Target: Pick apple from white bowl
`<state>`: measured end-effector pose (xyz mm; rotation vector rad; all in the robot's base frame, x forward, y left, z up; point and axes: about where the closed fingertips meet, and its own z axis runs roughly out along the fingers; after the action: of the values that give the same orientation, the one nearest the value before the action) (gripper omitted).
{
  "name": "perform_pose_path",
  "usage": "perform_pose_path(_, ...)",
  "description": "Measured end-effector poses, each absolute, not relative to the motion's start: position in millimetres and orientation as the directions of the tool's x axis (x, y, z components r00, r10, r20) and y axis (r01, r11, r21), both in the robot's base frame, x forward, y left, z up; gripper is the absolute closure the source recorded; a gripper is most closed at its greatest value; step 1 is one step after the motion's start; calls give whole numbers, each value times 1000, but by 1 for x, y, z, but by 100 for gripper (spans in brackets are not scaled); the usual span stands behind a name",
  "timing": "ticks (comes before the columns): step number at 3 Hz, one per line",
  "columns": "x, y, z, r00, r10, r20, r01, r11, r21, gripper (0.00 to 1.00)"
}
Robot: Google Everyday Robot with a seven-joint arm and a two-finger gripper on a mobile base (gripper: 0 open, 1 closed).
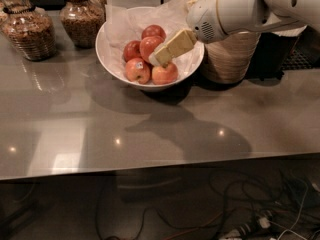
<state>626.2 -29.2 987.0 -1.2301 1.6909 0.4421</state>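
The white bowl (104,59) lined with crinkled white paper stands at the back middle of the grey table and holds several apples. The apple (148,46), round and evenly red-orange, lies in the middle of the pile. A red apple with a small white sticker (137,70) and one with yellow patches (166,75) lie at the front. My gripper (160,58) reaches in from the right, tilted down to the left. Its tip is at the apple's right side, just above the front apples. Whether it touches the apple cannot be told.
Two glass jars with brown contents (30,31) (82,16) stand at the back left. A stack of beige disposable bowls (230,59) stands right of the white bowl, under my arm. The table's front edge (150,170) runs across; cables lie on the floor below.
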Motion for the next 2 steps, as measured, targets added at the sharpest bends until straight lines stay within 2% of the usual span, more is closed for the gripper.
perform_pose_path(2, 652, -5, 962, -29, -499, -866, -885, 417, -210, 0)
